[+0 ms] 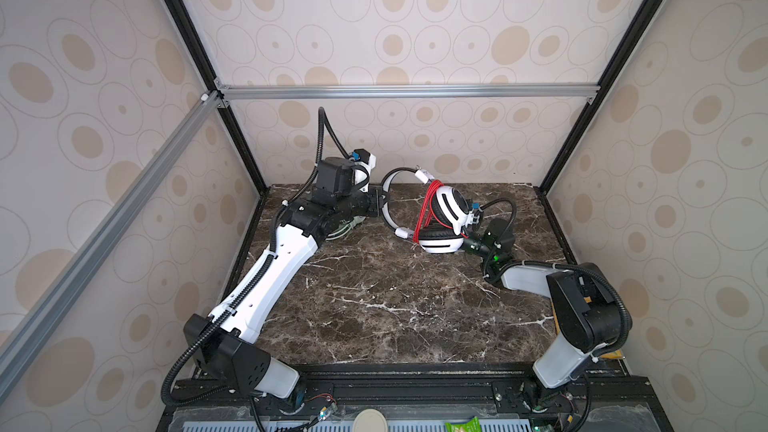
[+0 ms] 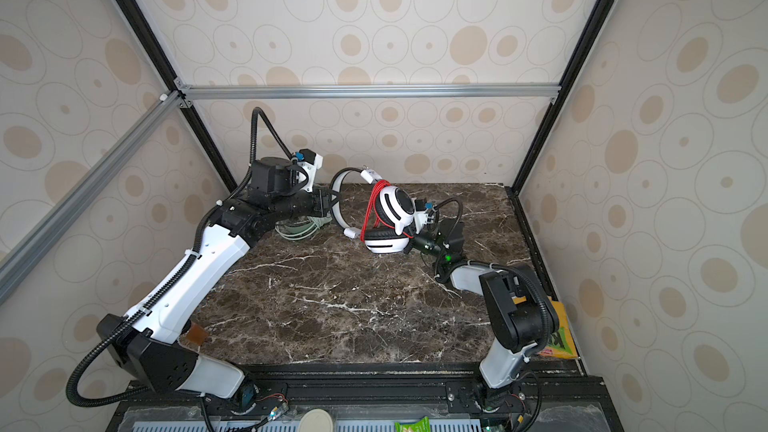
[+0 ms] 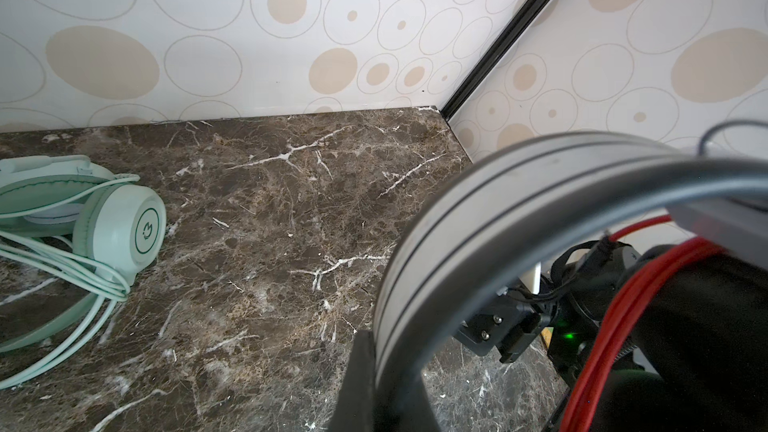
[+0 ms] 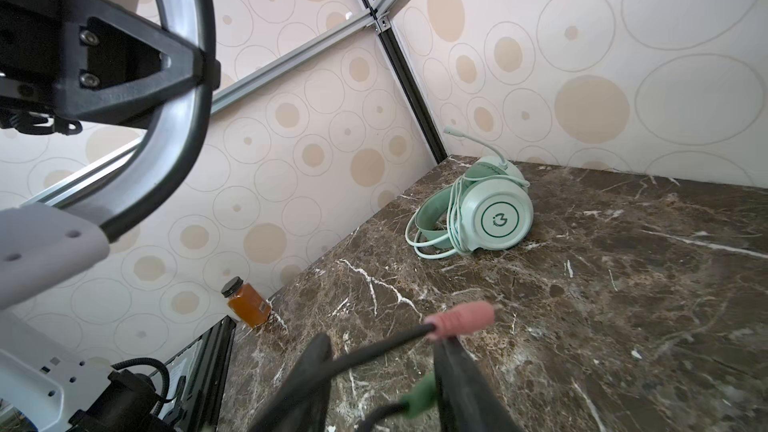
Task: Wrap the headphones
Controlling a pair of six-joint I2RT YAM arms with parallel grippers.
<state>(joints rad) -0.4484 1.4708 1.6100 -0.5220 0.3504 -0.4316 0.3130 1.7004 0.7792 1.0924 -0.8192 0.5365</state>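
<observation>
The white-and-black headphones (image 1: 451, 207) (image 2: 397, 205) hang above the back middle of the marble table, with red cable (image 1: 428, 205) (image 3: 615, 326) wound round their earcups. My left gripper (image 1: 380, 201) (image 2: 330, 203) (image 3: 382, 351) is shut on their silver headband (image 3: 457, 218) (image 4: 183, 89). My right gripper (image 4: 382, 342) (image 2: 411, 241) sits low behind the earcups, its fingers apart. A pink plug (image 4: 461, 320) on a black lead lies across the fingertips, a green plug (image 4: 419, 394) below it. The mint-green headphones (image 3: 120, 230) (image 4: 494, 214) (image 2: 297, 228) lie at the back left, cable looped round them, partly under my left arm.
An amber jar (image 4: 245, 305) with a black lid stands at the table's left edge. A yellow and green packet (image 2: 557, 334) lies off the right edge behind my right arm. Patterned walls and black frame posts (image 1: 241, 147) close in the back and both sides.
</observation>
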